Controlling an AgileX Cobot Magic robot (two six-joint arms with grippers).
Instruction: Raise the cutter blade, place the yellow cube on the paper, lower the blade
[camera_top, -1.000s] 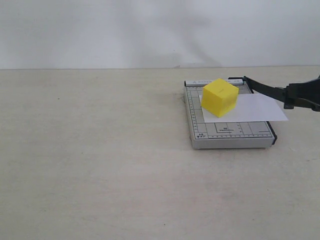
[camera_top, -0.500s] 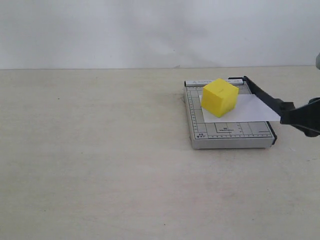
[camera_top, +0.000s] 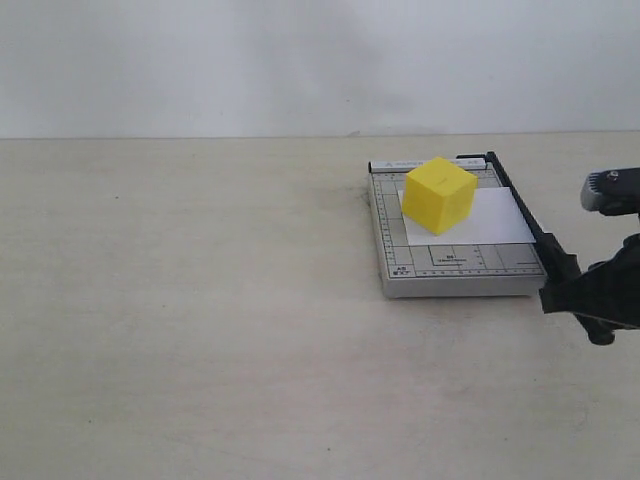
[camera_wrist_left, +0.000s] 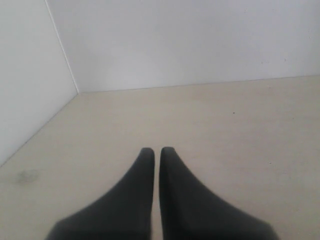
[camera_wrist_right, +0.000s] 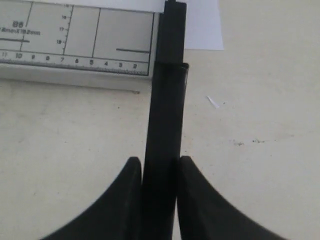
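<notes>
Cutter blade (camera_top: 525, 215): lies down flat along the right edge of the grey trimmer board in the exterior view. Its thick black handle end sticks out past the board's front corner; the right wrist view (camera_wrist_right: 167, 100) shows it running straight from the board out between the fingers.
Yellow cube (camera_top: 440, 195): sits upright on the paper at the paper's left rear part, over the board, apart from the blade.
Paper (camera_top: 495, 220): white sheet flat on the board, its right edge reaching under the blade. In the right wrist view a white strip (camera_wrist_right: 202, 25) shows beyond the blade, over the table.
Trimmer board (camera_top: 460, 270): grey, gridded, with ruler marks and a printed "B5" (camera_wrist_right: 75, 30); it rests on the table.
Right gripper (camera_top: 565, 292): low at the board's front right corner, jaws clamped narrow on the blade's handle, one finger on each side (camera_wrist_right: 159, 162).
Left gripper (camera_wrist_left: 156, 150): seen only in its own wrist view, above bare table; jaws nearly together with a thin slit between, holding nothing.
Table (camera_top: 200, 300): pale beige surface; a tiny white scrap (camera_wrist_right: 213, 102) lies near the handle.
</notes>
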